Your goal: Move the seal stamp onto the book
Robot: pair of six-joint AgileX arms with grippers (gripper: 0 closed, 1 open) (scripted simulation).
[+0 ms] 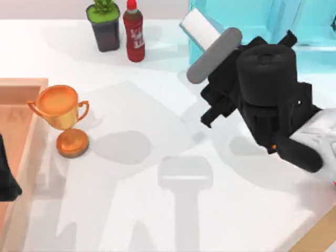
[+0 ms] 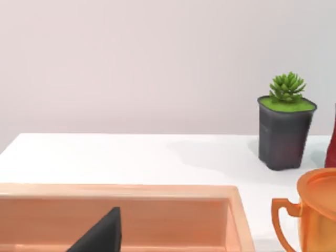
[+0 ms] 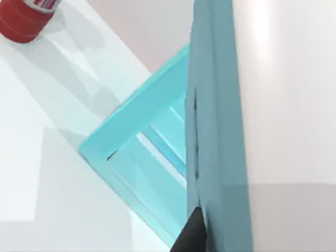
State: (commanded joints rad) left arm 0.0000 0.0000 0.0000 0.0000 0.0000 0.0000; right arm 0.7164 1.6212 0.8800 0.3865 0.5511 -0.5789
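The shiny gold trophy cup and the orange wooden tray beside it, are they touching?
Apart. In the top view, white table shows between the gold trophy cup and the wooden tray's rim; the left wrist view shows the same gap.

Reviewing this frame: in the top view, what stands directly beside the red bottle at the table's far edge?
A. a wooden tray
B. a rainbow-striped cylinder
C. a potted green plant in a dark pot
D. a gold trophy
C. The potted plant stands right beside the red bottle, on its left, while the gold trophy sits well nearer the camera.
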